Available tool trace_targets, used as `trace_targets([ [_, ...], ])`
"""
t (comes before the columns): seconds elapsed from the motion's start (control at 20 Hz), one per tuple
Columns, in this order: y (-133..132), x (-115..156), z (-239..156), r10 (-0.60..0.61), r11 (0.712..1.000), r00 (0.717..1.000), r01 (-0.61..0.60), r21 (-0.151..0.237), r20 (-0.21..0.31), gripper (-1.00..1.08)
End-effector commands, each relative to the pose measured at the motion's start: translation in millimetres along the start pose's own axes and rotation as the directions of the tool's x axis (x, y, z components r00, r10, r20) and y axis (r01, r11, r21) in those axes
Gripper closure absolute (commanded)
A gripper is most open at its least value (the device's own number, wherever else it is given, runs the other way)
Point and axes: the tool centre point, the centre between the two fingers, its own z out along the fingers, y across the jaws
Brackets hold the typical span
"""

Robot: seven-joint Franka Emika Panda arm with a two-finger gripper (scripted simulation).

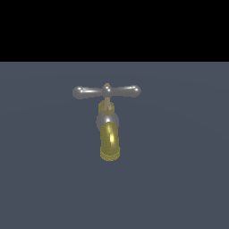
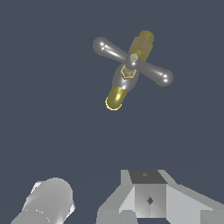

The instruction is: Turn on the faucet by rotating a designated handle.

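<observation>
The faucet [image 1: 108, 123] stands alone on the dark grey floor, its brass-yellow spout [image 1: 109, 144] curving toward the exterior camera. Its handle [image 1: 106, 91], a shiny grey crossbar with two bulbous ends and a brass knob at the centre, lies level across the top. The wrist view looks down on the faucet [image 2: 124, 78] with the handle [image 2: 132, 61] running diagonally. Pale grey parts of my gripper [image 2: 148, 199] fill the near edge of that view, well apart from the faucet. Its fingertips do not show clearly. The gripper is out of the exterior view.
A plain dark grey floor [image 1: 179, 179] surrounds the faucet. A light grey cylindrical arm part [image 2: 46, 203] shows beside the gripper in the wrist view.
</observation>
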Motion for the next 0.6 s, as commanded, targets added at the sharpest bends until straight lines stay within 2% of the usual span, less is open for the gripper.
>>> trace_targets([
  [0.0, 7, 1, 13, -0.062, 0.998, 0.998, 0.062, 0.003, 0.003, 1.08],
  [0.25, 21, 6, 37, -0.181, 0.983, 0.983, 0.181, 0.009, 0.008, 1.08],
  [0.55, 37, 13, 67, -0.320, 0.947, 0.947, 0.320, 0.018, 0.013, 1.08],
])
